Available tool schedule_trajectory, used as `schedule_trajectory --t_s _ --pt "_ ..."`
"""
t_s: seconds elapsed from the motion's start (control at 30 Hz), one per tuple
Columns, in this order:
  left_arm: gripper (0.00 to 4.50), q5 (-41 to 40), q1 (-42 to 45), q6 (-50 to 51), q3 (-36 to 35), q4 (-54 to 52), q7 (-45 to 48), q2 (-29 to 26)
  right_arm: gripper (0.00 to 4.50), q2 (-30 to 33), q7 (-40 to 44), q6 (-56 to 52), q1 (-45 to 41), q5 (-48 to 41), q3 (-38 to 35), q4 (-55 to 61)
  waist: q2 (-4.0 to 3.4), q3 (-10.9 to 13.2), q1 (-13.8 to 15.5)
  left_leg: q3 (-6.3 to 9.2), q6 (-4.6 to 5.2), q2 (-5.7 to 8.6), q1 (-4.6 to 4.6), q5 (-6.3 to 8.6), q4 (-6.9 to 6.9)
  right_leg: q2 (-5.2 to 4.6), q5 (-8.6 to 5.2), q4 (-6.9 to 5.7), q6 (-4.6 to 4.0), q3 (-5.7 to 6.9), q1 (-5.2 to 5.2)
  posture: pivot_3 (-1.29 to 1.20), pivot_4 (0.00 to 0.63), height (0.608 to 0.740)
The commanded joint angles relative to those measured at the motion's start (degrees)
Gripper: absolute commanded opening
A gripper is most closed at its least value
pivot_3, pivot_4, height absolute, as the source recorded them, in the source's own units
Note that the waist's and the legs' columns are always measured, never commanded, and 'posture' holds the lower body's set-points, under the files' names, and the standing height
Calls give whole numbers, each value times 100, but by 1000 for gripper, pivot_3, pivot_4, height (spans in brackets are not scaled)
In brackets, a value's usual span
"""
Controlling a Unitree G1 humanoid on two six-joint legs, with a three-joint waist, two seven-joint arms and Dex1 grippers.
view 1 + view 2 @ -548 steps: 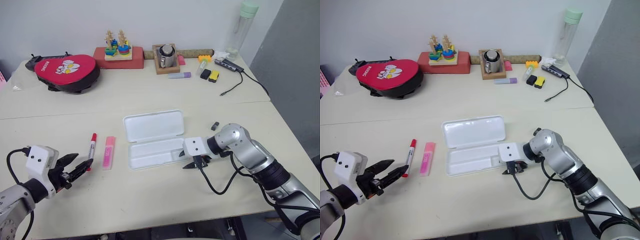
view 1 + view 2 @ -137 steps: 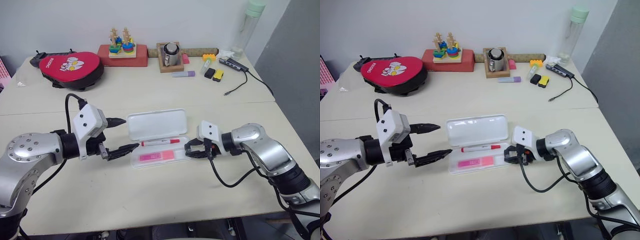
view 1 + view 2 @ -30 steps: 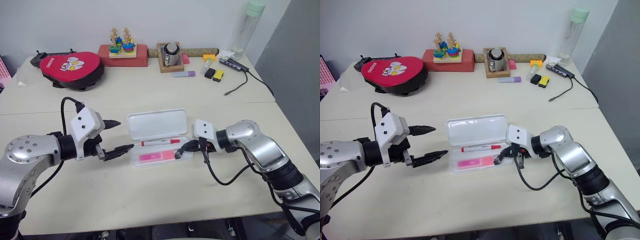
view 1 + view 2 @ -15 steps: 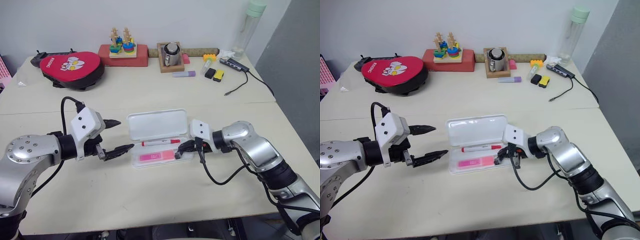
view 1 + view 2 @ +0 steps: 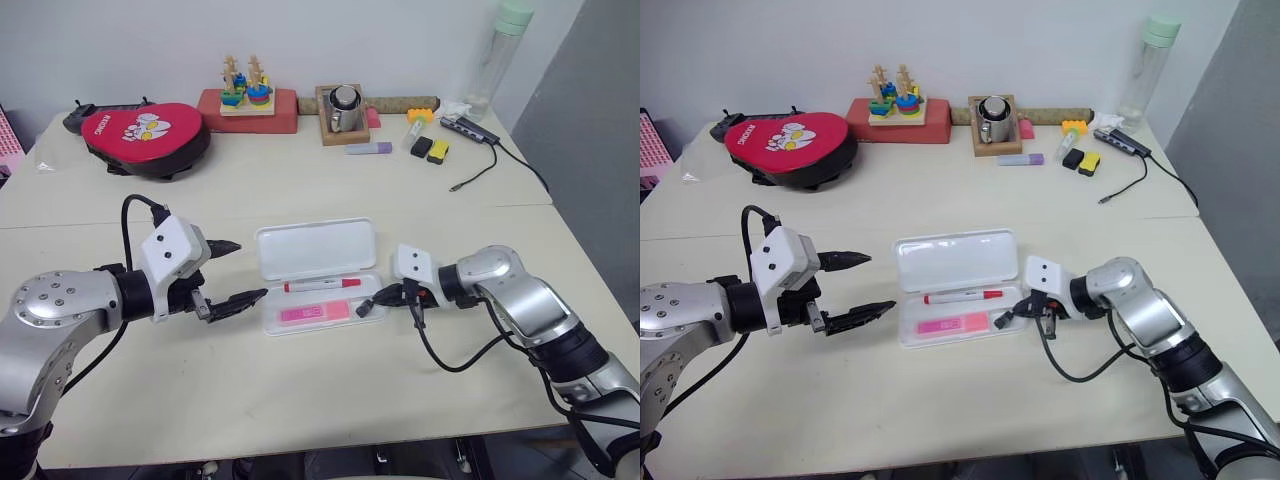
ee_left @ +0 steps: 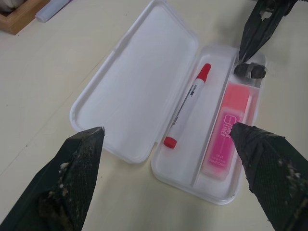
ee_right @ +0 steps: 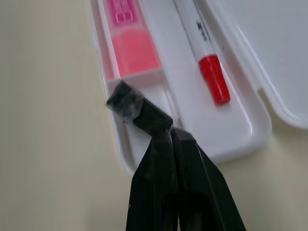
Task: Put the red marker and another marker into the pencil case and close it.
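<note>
marker label (image 6: 190, 97): print too small to read.
highlighter (image 7: 129, 36): far end cut off at the picture's 12 o'clock edge.
case lid (image 7: 269, 48): runs off the edge at 2 o'clock.
small black piece (image 7: 126, 101): at the right gripper's fingertips; blurred, cannot tell what it is.

Silver jointed arms, white wrist boxes, black cables, black two-fingered left pincer (image 5: 232, 270)
</note>
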State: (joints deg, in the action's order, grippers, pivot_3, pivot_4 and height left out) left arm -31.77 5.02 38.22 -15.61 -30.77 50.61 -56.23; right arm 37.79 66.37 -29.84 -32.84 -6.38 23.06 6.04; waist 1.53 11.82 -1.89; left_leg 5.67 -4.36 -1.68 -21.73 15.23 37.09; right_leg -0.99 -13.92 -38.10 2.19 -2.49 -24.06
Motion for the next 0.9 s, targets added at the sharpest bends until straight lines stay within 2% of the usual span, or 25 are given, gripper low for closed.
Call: schedule_trajectory --t_s 0.03,0.37,0.6,0.9 --pt "4500 27 -9 -100 -142 -71 -21 -10 41 173 124 -92 60 -123 -168 289 0 0 -2 0 0 0 0 0 0 0 0 0 0 0 0 0 150 740" --pt "4500 46 36 -129 -134 -23 -15 8 41 135 2 -429 -199 -421 -507 585 0 0 -1 0 0 0 0 0 1 0 0 0 0 0 -1 0 150 740" --pt "4500 85 348 -98 -325 247 -449 224 41 182 -52 -571 -338 -610 -728 695 0 0 0 2 0 0 -1 0 1 0 0 0 0 1 -1 0 150 740" --pt "4500 536 1234 -262 -302 1617 -1079 361 41 253 -92 -670 -454 -826 -949 848 0 0 0 4 0 0 -2 0 1 0 0 0 0 4 -1 0 150 740"
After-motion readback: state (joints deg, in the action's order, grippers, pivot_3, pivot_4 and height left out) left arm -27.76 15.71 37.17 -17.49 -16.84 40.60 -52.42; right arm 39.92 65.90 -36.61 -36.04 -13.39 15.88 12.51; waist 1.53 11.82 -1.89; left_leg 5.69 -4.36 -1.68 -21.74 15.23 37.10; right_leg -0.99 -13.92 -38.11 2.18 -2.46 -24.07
